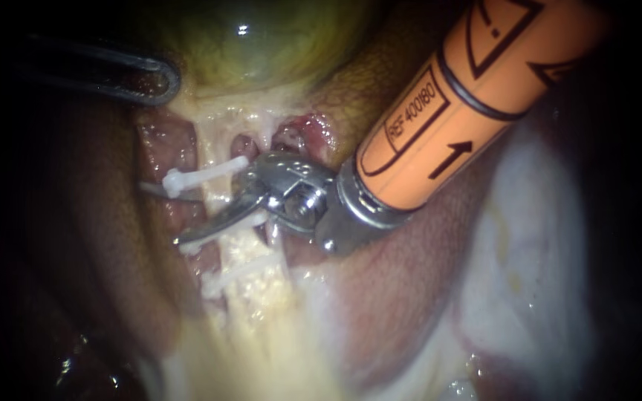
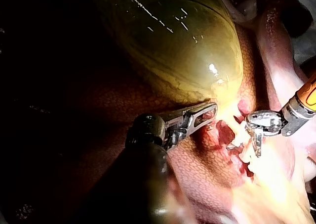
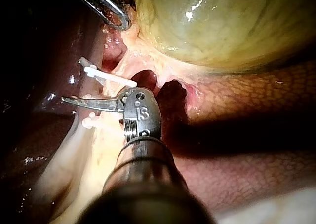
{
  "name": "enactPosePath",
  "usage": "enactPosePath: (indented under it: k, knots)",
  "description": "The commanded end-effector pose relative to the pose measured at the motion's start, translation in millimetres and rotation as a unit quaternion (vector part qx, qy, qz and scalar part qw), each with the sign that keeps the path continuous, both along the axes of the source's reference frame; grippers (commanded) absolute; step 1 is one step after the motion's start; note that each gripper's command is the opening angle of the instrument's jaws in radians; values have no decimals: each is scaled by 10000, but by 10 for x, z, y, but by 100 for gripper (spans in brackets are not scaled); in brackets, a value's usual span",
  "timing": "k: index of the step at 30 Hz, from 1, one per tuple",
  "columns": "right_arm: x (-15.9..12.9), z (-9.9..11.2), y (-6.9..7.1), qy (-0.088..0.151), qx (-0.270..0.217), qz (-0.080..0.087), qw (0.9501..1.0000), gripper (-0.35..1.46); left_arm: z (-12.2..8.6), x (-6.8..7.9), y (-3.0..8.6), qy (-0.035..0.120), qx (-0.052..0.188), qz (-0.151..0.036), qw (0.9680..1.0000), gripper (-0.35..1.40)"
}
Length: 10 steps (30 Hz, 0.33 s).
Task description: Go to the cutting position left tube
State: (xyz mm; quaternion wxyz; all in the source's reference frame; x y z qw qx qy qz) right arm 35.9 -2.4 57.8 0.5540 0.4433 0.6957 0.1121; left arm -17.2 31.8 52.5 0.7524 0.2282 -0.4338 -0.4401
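The left tube (image 1: 222,197) runs down pale and yellowish from the green gallbladder (image 1: 261,37). A white clip (image 1: 187,178) crosses it above and two more white clips (image 1: 235,271) lower down. My right instrument (image 1: 191,234), on an orange shaft, reaches in between them. One curved blade lies across the front of the tube, and the other seems hidden behind it, so the jaws stand open. In the right wrist view the blade (image 3: 74,100) sits just under the upper clip (image 3: 106,76). My left instrument (image 1: 161,82) is shut on the gallbladder's neck (image 2: 207,113).
Brown liver (image 1: 76,245) lies to the left of the tube and under it. Raw red pockets (image 1: 291,137) open beside the tube just below the gallbladder. Pale whitish tissue (image 1: 529,260) fills the right side. The orange shaft (image 1: 469,96) covers the upper right.
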Motion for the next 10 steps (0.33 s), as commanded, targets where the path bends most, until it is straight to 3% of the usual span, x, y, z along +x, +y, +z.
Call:
enactPosePath:
  k: [1, 10]
  knots:
    - [0, 1, -1, 0, 0, -9, 10000, 101, 0, 0, 0, 0, 0, 0, 10000, -35]
    - [0, 1, -1, 4, -1, -14, 10000, 102, 0, -1, 0, 1, 0, -2, 10000, -35]
